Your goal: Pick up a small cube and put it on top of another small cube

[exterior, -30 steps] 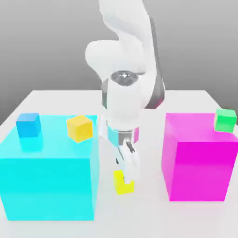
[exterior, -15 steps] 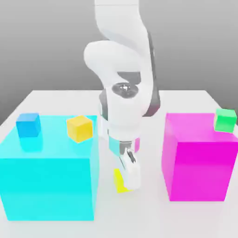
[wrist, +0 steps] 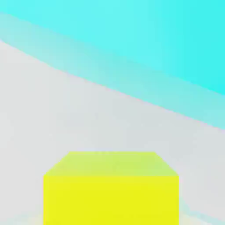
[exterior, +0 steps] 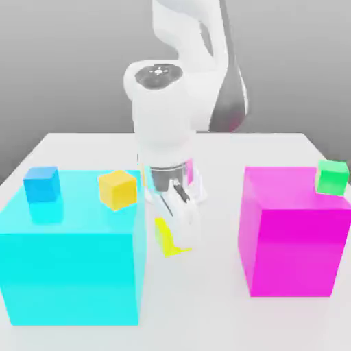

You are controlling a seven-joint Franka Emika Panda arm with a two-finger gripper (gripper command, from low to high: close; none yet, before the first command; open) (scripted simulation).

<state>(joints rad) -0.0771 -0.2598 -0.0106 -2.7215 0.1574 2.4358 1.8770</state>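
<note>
We've got the gripper [exterior: 175,236] clamped on the lemon-yellow cube [exterior: 166,236], which hangs tilted just above the white table [exterior: 206,301], between the big cyan block [exterior: 72,250] and the magenta block [exterior: 291,233]. In the hand view the lemon-yellow cube [wrist: 111,189] sits close under the camera with the cyan block behind. The amber cube [exterior: 117,190] waits on the cyan block's top, near its edge. We judge the yellow cube light, rigid and matte: flat faces, low slip risk. Opposite side faces are the right hold. The tilt could spoil a flat landing.
</note>
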